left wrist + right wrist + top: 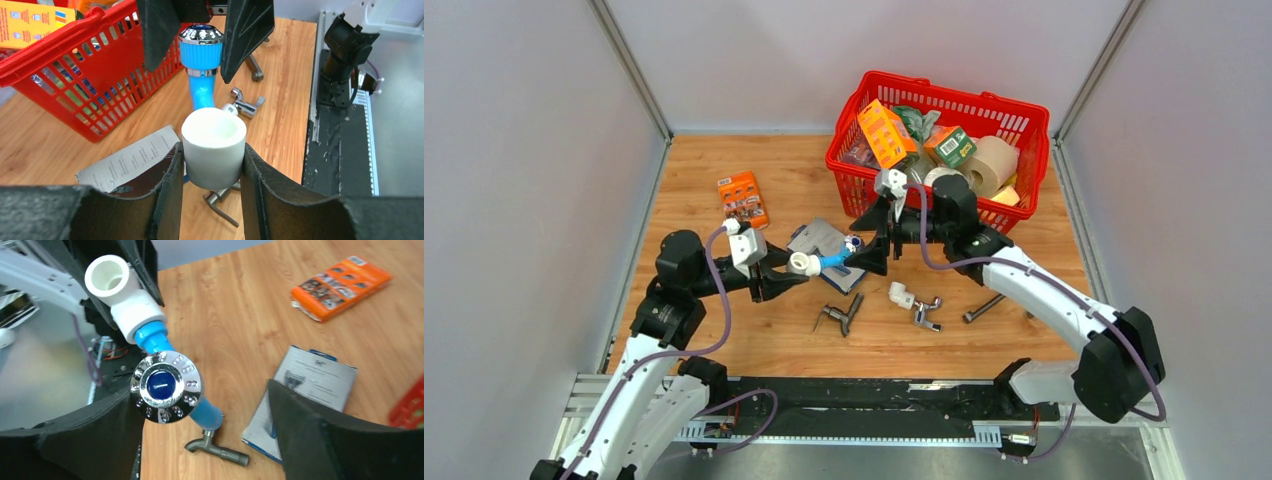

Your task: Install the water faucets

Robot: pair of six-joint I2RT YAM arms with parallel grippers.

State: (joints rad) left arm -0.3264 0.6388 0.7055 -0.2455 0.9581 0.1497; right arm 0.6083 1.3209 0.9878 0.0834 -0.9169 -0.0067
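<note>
Black left fingers (pixel 167 190) clamp the white end fitting (pixel 214 145) of the light-blue faucet (pixel 201 92), which is held above the wooden surface (pixel 285 132). The right fingers (pixel 245 30) stand wide on either side of its chrome knob (pixel 165 387). A red basket (pixel 954 97) sits far right.
</note>
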